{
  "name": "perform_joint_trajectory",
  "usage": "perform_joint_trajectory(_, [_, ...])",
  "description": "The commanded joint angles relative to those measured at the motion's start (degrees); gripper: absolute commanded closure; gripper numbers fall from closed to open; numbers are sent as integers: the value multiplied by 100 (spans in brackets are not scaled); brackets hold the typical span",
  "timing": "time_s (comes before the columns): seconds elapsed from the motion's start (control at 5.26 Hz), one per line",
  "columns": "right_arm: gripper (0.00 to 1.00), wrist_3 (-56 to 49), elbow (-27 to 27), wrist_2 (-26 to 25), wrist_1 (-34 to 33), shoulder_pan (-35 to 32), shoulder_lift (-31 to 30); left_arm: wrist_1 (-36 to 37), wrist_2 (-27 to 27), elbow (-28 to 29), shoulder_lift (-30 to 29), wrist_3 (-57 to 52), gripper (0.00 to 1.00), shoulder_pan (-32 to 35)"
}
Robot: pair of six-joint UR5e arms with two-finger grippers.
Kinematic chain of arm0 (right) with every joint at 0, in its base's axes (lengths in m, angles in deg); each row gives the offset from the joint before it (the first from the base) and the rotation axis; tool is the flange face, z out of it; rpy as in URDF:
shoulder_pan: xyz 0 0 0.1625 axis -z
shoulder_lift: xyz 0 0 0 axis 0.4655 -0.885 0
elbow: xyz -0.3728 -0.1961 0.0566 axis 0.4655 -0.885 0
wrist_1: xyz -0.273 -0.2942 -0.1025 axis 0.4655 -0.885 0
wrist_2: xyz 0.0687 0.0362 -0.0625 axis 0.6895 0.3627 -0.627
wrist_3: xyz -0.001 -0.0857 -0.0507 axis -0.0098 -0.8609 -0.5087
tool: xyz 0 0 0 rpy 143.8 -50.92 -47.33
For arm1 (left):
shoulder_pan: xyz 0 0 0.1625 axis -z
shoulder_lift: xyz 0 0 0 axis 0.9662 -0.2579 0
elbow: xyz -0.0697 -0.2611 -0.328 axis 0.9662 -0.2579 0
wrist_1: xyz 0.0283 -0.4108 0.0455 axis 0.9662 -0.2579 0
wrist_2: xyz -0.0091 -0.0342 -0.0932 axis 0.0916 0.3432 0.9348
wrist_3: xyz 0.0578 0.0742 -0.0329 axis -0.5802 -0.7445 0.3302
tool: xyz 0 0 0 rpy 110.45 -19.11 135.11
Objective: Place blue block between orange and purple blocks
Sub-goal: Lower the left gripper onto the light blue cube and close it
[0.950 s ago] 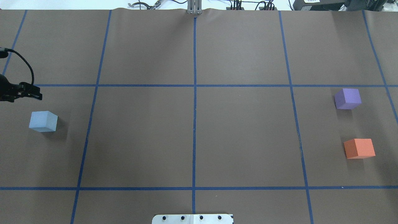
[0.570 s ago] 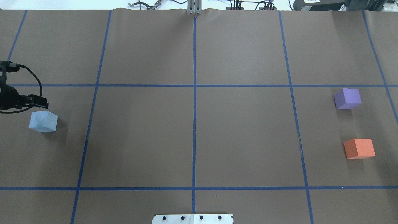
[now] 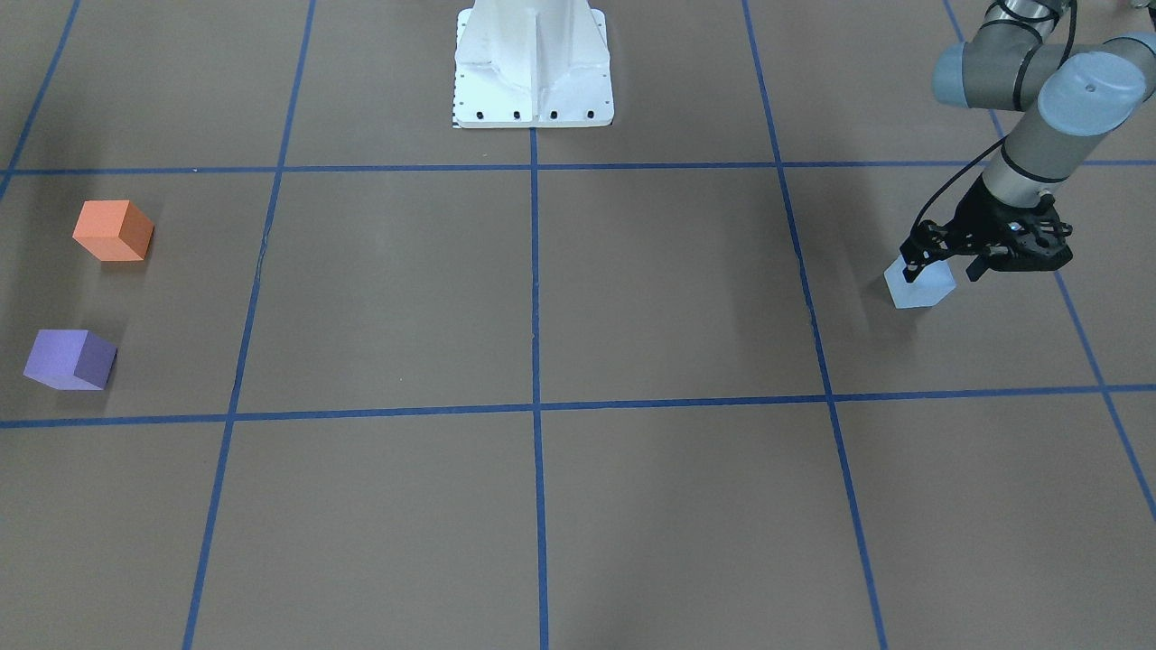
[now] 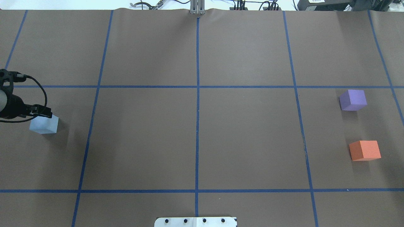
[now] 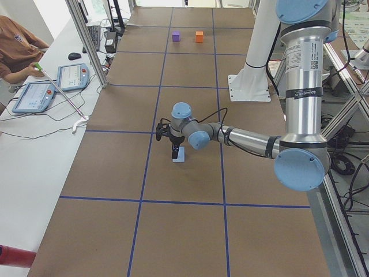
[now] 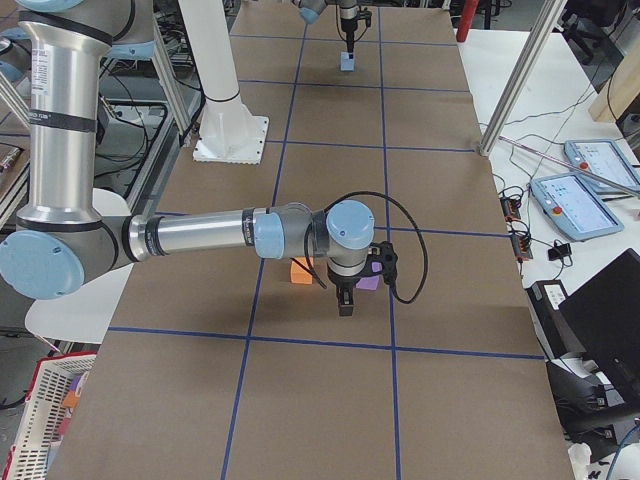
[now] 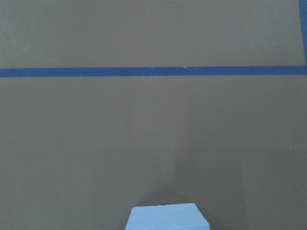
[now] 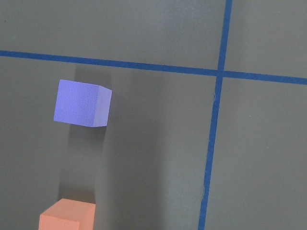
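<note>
The light blue block sits at the table's left; it also shows in the front view and at the bottom edge of the left wrist view. My left gripper is open and hangs just over the block's far top edge. The purple block and the orange block sit apart at the far right, with a gap between them. Both show in the right wrist view: purple, orange. My right gripper hovers by them; I cannot tell if it is open.
Blue tape lines grid the brown table. The robot's white base plate stands at the near middle edge. Tablets and cables lie on the white bench beyond the far edge.
My left gripper has moved nearer and down to the blue block and now overlaps its far top edge. The blocks have not moved.
</note>
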Motion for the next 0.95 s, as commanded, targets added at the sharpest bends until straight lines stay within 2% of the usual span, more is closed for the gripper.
perform_joint_trajectory(0.0, [0,-6,2,0,0,0,-5,-47,-22,161,1,12,0,-199])
perform_joint_trajectory(0.19, [0,-6,-7,0,0,0,-5,-195,-22,240,1,47,7,-252])
perform_joint_trajectory(0.38, [0,-6,-7,0,0,0,-5,-170,-22,250,1,74,92,-235])
perform_joint_trajectory(0.57, [0,-6,2,0,0,0,-13,-100,83,24,45,48,100,-192])
perform_joint_trajectory(0.76, [0,-15,2,17,0,-9,-13,283,440,-353,-25,47,100,-34])
